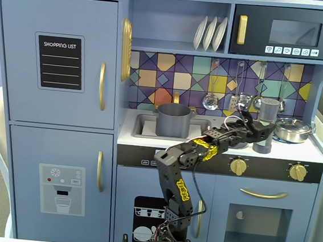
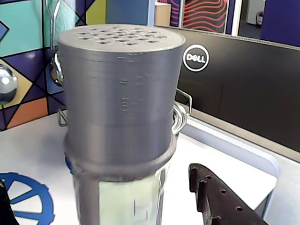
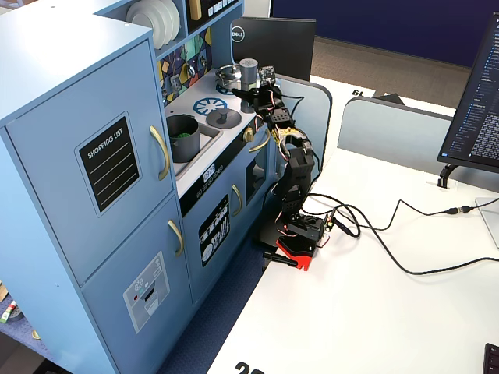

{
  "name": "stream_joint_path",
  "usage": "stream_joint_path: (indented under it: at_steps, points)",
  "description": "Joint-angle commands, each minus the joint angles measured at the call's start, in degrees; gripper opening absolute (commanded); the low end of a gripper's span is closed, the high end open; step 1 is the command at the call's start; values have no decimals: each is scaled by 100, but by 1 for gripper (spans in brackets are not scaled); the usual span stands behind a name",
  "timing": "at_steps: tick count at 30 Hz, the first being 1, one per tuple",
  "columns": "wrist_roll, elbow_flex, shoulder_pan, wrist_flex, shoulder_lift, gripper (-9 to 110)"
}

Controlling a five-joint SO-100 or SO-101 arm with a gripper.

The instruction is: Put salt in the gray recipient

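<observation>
The salt [image 1: 266,124] is seen upright on the toy kitchen's stovetop in a fixed view, right of the gray recipient [image 1: 173,120], which sits in the sink [image 1: 141,125]. The gripper [image 1: 256,129] is placed right at the shaker, jaws spread on either side. In the wrist view the salt [image 2: 123,108] fills the frame, with one finger [image 2: 220,199] beside it and apart; actual contact can't be confirmed. A shiny pan [image 1: 291,129] is seen just right of the salt.
</observation>
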Motion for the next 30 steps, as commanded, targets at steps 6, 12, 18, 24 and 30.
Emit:
stream_joint_path:
  at_steps: [6, 12, 18, 24, 30]
  points:
    - [105, -1617, -79, -62, -1099, 51]
    - [53, -2320, -237, 79, -1705, 28]
    - [562, -2312, -360, 141, -1477, 0]
    - [1459, -2470, -519, 615, -475, 0]
    - [4280, -3727, -1503, 3252, 325, 0]
